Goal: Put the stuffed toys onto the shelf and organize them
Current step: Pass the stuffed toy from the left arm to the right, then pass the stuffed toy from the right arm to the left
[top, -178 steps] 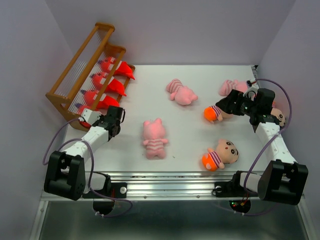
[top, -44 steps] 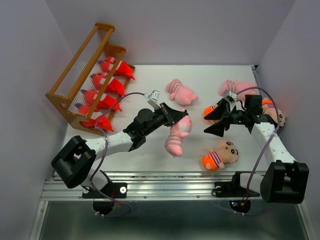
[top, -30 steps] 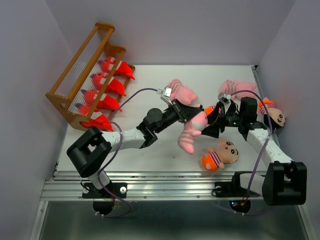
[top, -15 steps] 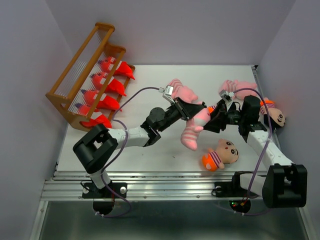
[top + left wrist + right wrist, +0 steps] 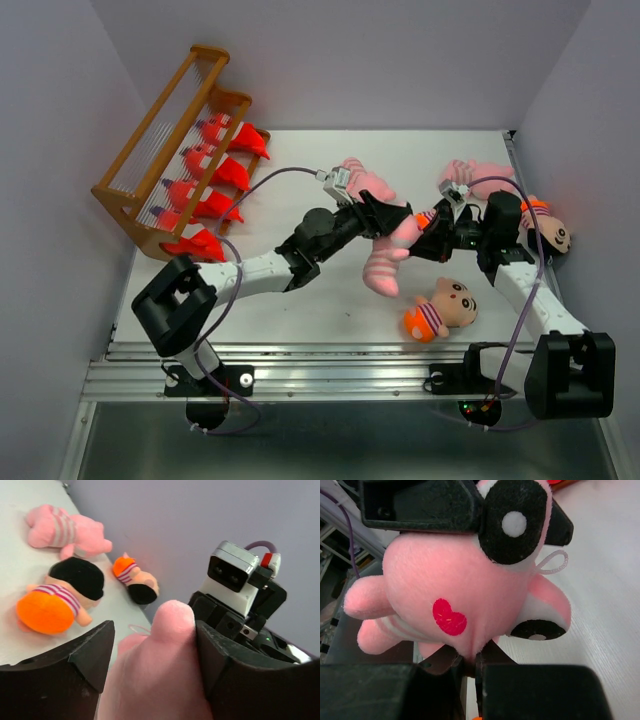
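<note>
Right gripper (image 5: 422, 240) is clenched on the pink pig (image 5: 383, 268), mid-frame in the top view. Seen from the right wrist, its two black fingers (image 5: 545, 695) meet under the pig's head and pinch the plush just below the red heart on the cheek. Left gripper (image 5: 388, 218) reaches in from the opposite side and is released. Its fingers (image 5: 75, 665) stand wide apart with the pig's head between them, and the pink plush fills most of that space. The two grippers face each other closely across the head. The pig's striped body and legs trail toward the lower edge of the frame.

The shelf (image 5: 150, 150) stands at the upper left, along the left edge of the tabletop (image 5: 300, 310), well apart from the held pig. Four red monsters (image 5: 222, 172) sit in a row on its lowest step, pointing toward the frame's centre.

A second pig (image 5: 356, 178) lies just above the left gripper in the frame, partly hidden by it. A third pig (image 5: 470, 175) lies at the upper right. The first boy doll (image 5: 442, 305) lies face up at the lower right, below the right gripper. The second boy doll (image 5: 548, 230) lies at the right edge, beside the right arm. The third boy doll (image 5: 424, 215) shows only its orange bottom and part of its striped shirt just above the right gripper.
</note>
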Available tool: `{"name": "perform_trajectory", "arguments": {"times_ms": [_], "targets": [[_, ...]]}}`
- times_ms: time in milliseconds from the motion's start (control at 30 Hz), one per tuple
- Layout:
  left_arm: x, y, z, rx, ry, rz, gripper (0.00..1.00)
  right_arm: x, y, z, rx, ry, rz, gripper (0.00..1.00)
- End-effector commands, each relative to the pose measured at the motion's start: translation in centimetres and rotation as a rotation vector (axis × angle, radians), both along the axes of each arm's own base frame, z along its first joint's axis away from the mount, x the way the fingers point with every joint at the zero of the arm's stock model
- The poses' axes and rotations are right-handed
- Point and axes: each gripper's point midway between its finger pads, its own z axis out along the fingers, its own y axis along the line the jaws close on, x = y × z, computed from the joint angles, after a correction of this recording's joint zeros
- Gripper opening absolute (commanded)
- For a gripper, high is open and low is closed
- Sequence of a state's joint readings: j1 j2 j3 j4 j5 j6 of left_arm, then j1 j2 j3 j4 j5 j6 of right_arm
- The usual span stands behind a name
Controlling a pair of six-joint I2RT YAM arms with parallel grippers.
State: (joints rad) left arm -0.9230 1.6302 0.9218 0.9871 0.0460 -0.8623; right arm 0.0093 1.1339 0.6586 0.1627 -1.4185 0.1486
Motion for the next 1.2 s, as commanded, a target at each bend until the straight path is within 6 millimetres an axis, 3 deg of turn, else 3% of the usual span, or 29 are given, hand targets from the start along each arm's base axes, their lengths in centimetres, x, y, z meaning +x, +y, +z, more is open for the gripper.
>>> {"name": "perform_trajectory", "arguments": {"times_ms": [0, 67, 133, 200, 233, 300, 433, 567, 633, 667, 733, 767, 800, 833, 900, 1067, 1167], "targets": [[0.8, 2.3, 2.9, 0.158, -0.117, 0.141, 0.81, 0.3, 0.2, 1.7, -0.016, -0.134, -0.009, 0.01], [1.5, 4.4, 3.8, 0.239, -0.156, 0.232, 0.92, 1.0, 0.0, 1.8, -0.038, -0.162, -0.036, 0.01], [1.5, 6.2, 5.9, 0.282, -0.220, 0.289, 0.93, 1.7, -0.3, 1.1, -0.079, -0.174, -0.074, 0.01], [1.9, 7.9, 5.2, 0.377, -0.209, 0.349, 0.92, 2.5, -0.6, 0.8, -0.112, -0.151, -0.128, 0.01], [1.9, 8.5, 5.7, 0.404, -0.216, 0.364, 0.93, 3.9, -1.2, 0.3, -0.152, -0.139, -0.214, 0.01], [1.6, 10.3, 4.7, 0.507, -0.192, 0.388, 0.93, 5.4, -2.0, -0.1, -0.196, -0.127, -0.317, 0.01], [-1.2, 11.7, 3.0, 0.619, -0.172, 0.324, 0.87, 8.4, -4.6, -0.8, -0.293, -0.117, -0.548, 0.01], [-4.2, 10.4, -0.7, 0.686, -0.138, 0.247, 0.86, 9.6, -5.9, -0.9, -0.329, -0.122, -0.648, 0.01], [-5.9, 8.7, -2.0, 0.720, -0.145, 0.195, 0.85, 9.8, -6.2, -1.0, -0.338, -0.123, -0.667, 0.01], [-6.1, 8.1, -3.7, 0.774, -0.138, 0.191, 0.85, 9.8, -6.2, -1.1, -0.341, -0.120, -0.666, 0.01], [-6.5, 6.7, -4.1, 0.807, -0.160, 0.174, 0.85, 9.8, -6.2, -1.3, -0.344, -0.116, -0.661, 0.01], [-6.7, 5.8, -5.5, 0.855, -0.165, 0.162, 0.85, 9.8, -6.1, -1.4, -0.343, -0.114, -0.656, 0.01], [-6.7, 5.0, -5.0, 0.858, -0.178, 0.163, 0.86, 9.8, -6.1, -1.5, -0.347, -0.113, -0.652, 0.01], [-6.5, 4.3, -6.2, 0.903, -0.186, 0.155, 0.86, 9.8, -6.0, -1.6, -0.347, -0.110, -0.646, 0.01], [-6.3, 3.6, -6.6, 0.934, -0.193, 0.168, 0.86, 9.7, -5.9, -1.7, -0.346, -0.106, -0.634, 0.01], [-5.6, 2.5, -8.8, 1.013, -0.184, 0.167, 0.86, 9.4, -5.6, -1.5, -0.335, -0.106, -0.611, 0.01], [-5.1, 2.1, -8.9, 1.001, -0.177, 0.201, 0.86, 9.3, -5.4, -1.5, -0.330, -0.105, -0.599, 0.01]]}}
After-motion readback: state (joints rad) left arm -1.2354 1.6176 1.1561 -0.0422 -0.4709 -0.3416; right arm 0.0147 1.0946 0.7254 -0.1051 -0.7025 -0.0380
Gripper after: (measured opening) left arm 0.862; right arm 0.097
